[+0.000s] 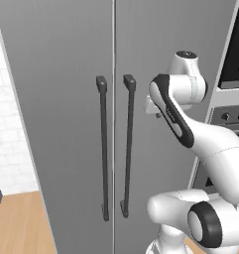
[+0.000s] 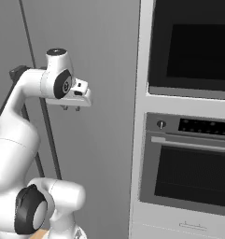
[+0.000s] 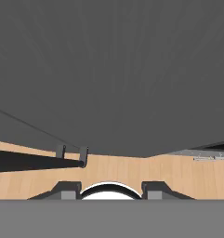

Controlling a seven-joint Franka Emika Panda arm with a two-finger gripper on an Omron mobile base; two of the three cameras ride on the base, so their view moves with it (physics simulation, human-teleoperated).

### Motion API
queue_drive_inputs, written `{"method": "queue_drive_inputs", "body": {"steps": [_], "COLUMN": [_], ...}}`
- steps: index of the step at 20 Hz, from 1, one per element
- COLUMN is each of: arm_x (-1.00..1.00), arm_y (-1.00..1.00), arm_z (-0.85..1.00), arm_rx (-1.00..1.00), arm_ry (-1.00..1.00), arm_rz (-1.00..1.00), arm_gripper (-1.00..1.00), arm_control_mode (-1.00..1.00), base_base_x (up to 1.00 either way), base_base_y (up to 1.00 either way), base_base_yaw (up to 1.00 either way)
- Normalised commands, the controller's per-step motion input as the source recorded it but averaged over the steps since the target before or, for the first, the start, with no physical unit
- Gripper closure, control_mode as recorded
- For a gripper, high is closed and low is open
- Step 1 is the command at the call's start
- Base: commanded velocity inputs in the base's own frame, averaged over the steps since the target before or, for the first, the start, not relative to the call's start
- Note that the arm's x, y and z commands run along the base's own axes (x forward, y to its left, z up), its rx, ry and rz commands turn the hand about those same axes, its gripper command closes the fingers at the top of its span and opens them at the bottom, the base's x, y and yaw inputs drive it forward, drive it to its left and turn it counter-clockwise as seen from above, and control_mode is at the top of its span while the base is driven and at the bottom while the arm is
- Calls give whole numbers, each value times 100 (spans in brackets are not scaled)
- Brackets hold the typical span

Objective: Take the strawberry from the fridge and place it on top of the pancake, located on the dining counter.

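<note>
The fridge point(image 1: 56, 99) stands right in front of me, both grey doors closed. Its two dark bar handles point(image 1: 104, 149) point(image 1: 128, 144) run side by side along the centre seam. My gripper point(image 2: 71, 108) hangs in front of the right door point(image 2: 100, 56), just right of the handles, at the height of their tops. It points down and touches nothing. In the hand view its fingertips point(image 3: 69, 189) stand apart with nothing between them, so it is open. That view looks down the door point(image 3: 111, 69) to the handles' lower ends point(image 3: 83, 155). The strawberry is hidden; the pancake and dining counter are out of view.
A white column with a dark upper oven point(image 2: 193, 42) and a lower oven point(image 2: 193, 172) adjoins the fridge on the right. The floor point(image 1: 17, 223) is light wood. A white brick wall point(image 1: 7, 134) lies to the left of the fridge.
</note>
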Motion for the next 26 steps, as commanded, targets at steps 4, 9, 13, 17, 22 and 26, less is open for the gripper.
{"method": "queue_drive_inputs", "body": {"steps": [4,9,13,17,22,26], "arm_x": [0,0,0,0,0,0], "arm_y": [0,0,0,0,0,0], "arm_z": [0,0,0,0,0,0], "arm_rx": [0,0,0,0,0,0], "arm_ry": [0,0,0,0,0,0], "arm_rz": [0,0,0,0,0,0], "arm_gripper": [-100,-100,-100,-100,-100,-100], "arm_control_mode": [100,100,100,100,100,100], "base_base_x": [0,-35,-52,-53,-24,-9], "base_base_y": [0,0,15,30,60,65], "base_base_yaw": [0,0,0,0,-1,-3]}}
